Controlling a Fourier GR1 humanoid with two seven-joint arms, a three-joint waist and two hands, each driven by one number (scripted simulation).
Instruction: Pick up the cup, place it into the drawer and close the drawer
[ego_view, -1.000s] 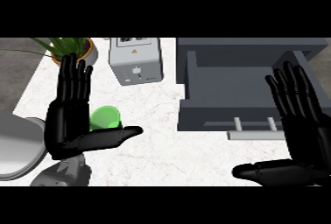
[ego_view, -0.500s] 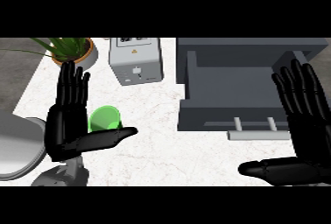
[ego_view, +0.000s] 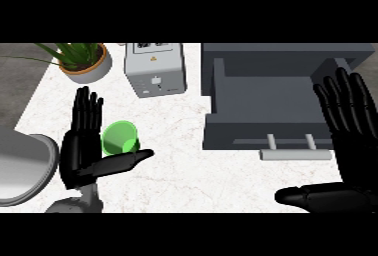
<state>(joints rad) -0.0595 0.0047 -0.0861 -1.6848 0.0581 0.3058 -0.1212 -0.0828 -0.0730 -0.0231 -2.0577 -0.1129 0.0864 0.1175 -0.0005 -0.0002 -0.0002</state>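
Left hand (ego_view: 80, 157): fingers straight, thumb spread, grasping nothing.
Cup (ego_view: 120, 138): green, on the counter (ego_view: 184, 167), between the left hand's fingers and thumb.
Right hand (ego_view: 353, 160): fingers straight, released, at the drawer's right side.
Drawer (ego_view: 258, 97): grey, open.
Grey box (ego_view: 155, 67): label unreadable.

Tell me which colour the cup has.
The cup is bright green, seen best in the head view.

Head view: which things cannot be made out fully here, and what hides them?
- Green translucent cup: its lower edge, behind the black left hand's thumb; touching or not, unclear.
- Open grey drawer: its right wall, behind the black right hand.
- Rounded grey object: cut off by the view's left edge.
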